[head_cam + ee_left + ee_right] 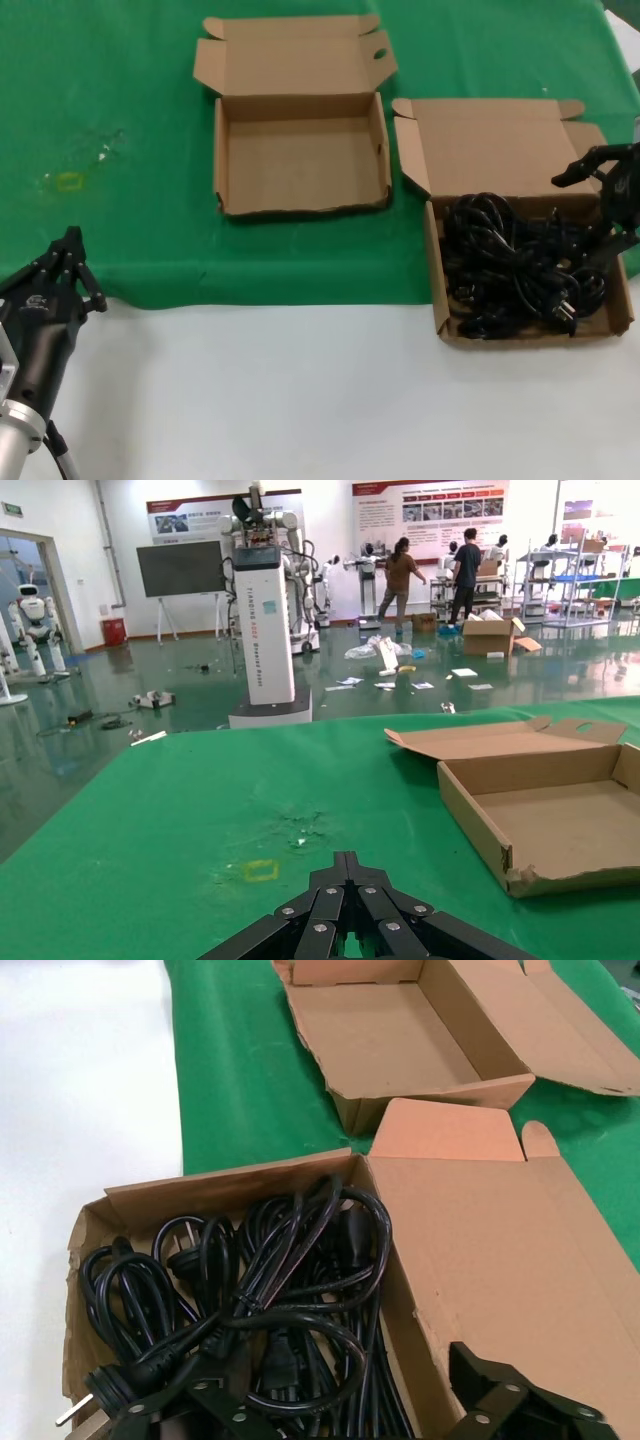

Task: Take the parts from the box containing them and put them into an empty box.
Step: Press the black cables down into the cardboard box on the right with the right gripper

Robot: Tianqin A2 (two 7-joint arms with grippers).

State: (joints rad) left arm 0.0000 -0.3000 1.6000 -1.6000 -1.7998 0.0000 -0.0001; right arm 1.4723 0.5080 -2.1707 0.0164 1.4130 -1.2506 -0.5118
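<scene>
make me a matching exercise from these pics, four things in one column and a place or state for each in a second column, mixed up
Things:
1. power cords
2. smaller box
3. left gripper
4. right gripper

States or places:
A. shut, raised at the table's near edge
B. empty, lid folded back
C. open, over the full box
D. tangled inside the larger box

Pairs: 1-D, 2-B, 3-A, 4-C

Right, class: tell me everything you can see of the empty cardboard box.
The empty box is shallow brown cardboard and holds nothing. Its lid lies folded back flat on the green cloth, with a hole in one corner flap. The front wall's edge looks wavy. It sits left of the box of black cords, apart from it. Neither the left gripper nor the right gripper touches it.
</scene>
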